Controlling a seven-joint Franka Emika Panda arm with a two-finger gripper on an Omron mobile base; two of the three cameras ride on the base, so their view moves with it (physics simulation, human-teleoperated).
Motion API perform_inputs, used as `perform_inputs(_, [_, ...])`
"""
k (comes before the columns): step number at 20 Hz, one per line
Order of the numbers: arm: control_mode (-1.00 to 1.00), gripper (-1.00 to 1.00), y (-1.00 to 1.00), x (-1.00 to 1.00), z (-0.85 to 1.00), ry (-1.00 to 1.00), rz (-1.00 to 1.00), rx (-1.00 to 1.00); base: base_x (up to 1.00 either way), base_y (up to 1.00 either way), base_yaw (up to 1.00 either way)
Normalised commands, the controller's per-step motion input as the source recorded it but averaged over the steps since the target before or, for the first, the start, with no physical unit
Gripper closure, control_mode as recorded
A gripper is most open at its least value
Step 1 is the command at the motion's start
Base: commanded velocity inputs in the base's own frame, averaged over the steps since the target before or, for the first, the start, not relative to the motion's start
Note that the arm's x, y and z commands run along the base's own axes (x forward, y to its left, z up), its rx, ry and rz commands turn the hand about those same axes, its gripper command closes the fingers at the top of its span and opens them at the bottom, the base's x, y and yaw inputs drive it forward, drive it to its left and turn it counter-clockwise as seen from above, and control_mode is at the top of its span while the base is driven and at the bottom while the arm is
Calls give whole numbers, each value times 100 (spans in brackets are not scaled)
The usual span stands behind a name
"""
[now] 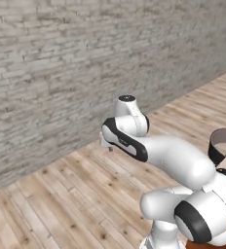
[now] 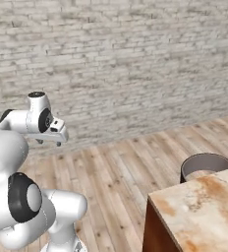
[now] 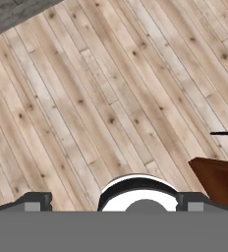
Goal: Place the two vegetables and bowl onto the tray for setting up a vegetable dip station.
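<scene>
The two vegetables, the bowl and the tray are out of view. My gripper (image 2: 49,142) hangs in the air over bare wooden floor, left of the counter and well away from it. It points down at the planks. In the left base view the gripper (image 1: 108,146) sits at the end of the folded white arm. The hand view shows the gripper (image 3: 113,202) open, its two dark fingertips (image 3: 33,202) wide apart with nothing between them.
A counter with a mottled stone top (image 2: 204,206) and dark brown sides (image 3: 219,182) stands at the right. A chair with a curved grey back (image 2: 205,166) (image 1: 224,144) stands on the floor behind it. A grey brick wall (image 2: 116,64) runs across the back, with wooden floor (image 1: 61,199) before it.
</scene>
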Motion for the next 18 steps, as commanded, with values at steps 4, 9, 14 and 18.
perform_inputs(4, [100,-100,0,0,0,0,0,0,54,36,-35])
perform_inputs(9, [100,-100,0,0,0,0,0,0,55,35,-36])
perform_inputs(14, [100,-100,0,0,0,0,0,0,55,29,-44])
perform_inputs(18, [100,-100,0,0,0,0,0,0,56,29,-45])
